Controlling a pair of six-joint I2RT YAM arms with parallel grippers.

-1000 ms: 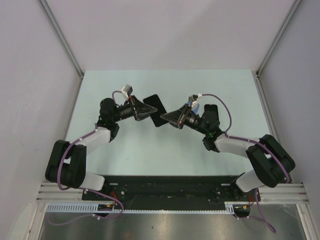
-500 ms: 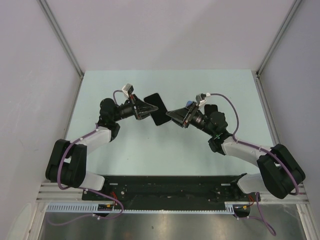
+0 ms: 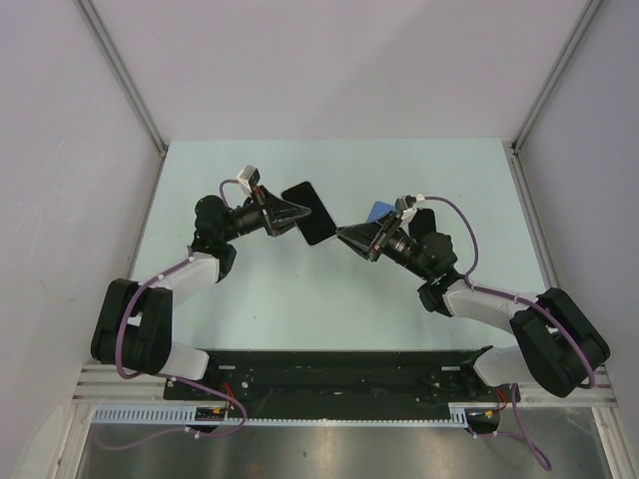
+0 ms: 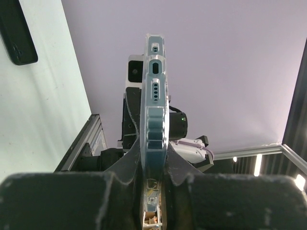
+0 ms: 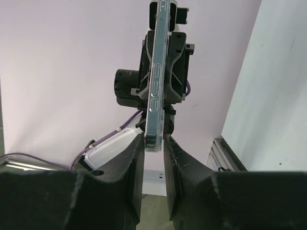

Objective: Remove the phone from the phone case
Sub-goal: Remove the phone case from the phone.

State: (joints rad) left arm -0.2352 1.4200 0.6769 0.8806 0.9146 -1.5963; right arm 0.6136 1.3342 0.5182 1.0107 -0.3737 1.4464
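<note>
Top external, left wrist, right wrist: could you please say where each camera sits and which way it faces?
Top external: above, behind the arm bases, looking down at the table; both arms show.
Left wrist: behind the left hand, facing the right arm; its fingers show.
Right wrist: behind the right hand, facing the left arm; its fingers show.
Both wrist views share the cased phone, edge-on.

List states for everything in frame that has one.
phone: seated in its case, held off the table
phone case: on the phone, clamped by the left end effector only
left end effector: shut on the phone case
right end effector: slightly open at the phone case's corner, closing
black object: lying flat on the table, untouched
</note>
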